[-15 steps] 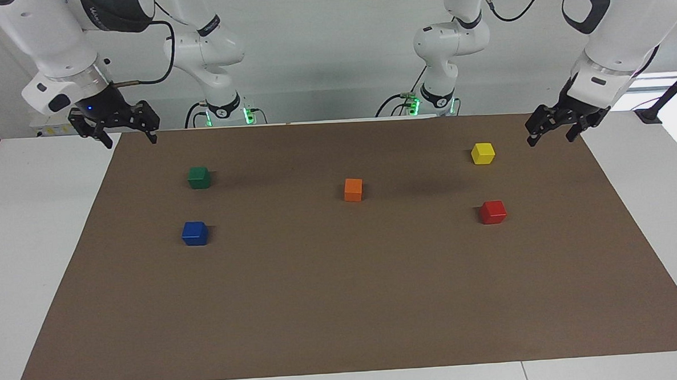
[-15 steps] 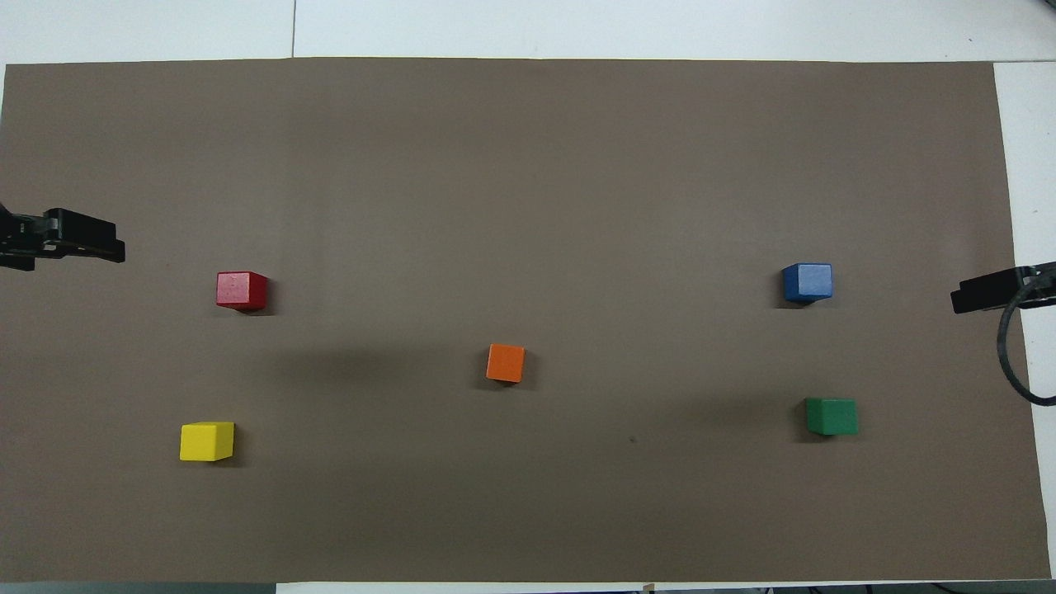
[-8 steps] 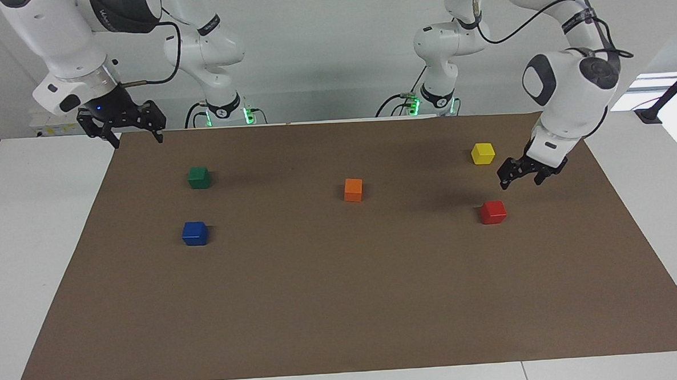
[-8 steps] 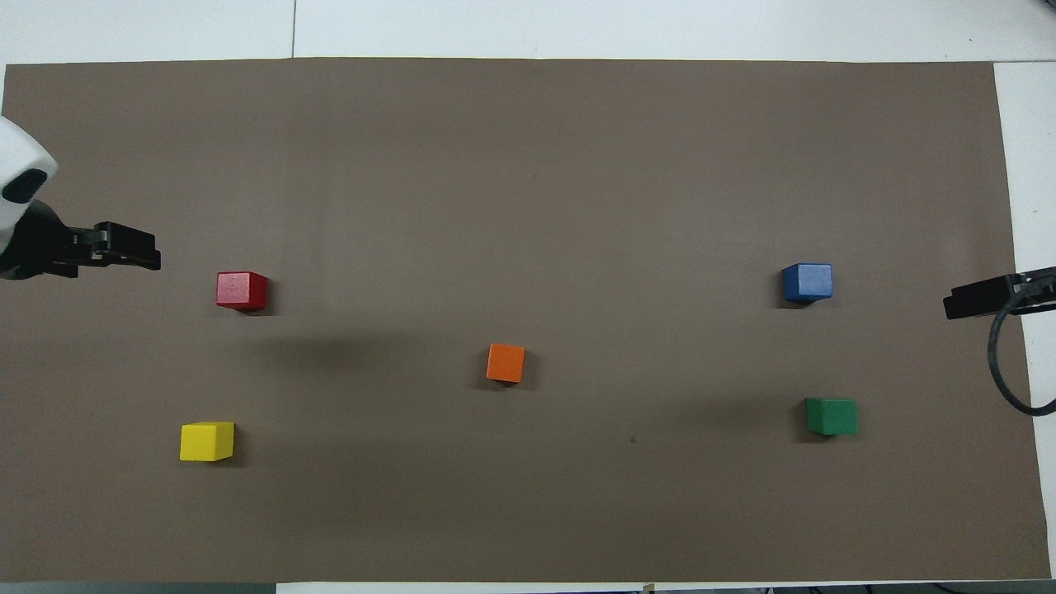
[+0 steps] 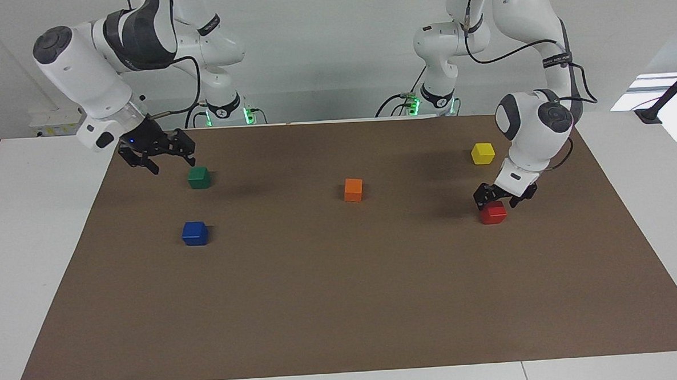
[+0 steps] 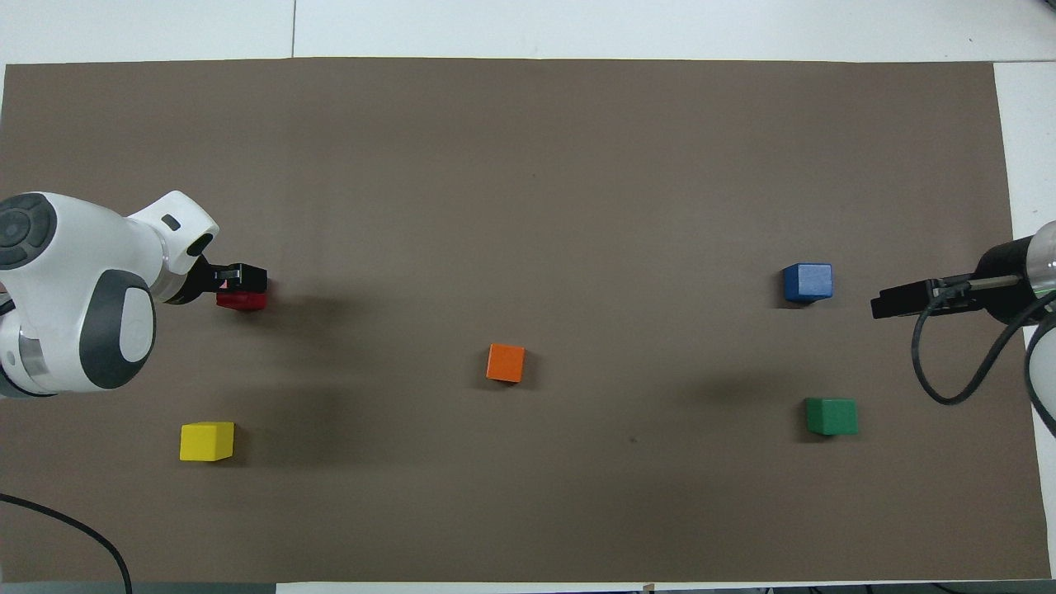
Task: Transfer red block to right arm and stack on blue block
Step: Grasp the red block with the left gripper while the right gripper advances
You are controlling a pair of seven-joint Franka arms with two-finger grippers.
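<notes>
The red block (image 5: 493, 213) lies on the brown mat (image 5: 343, 304) toward the left arm's end of the worktop, with the left gripper (image 5: 504, 197) spread open directly over it, not yet closed. The fingers should be lowered squarely astride it before clamping. The right gripper (image 5: 163, 157) is held open beside the untouched blue block (image 5: 194, 233).
</notes>
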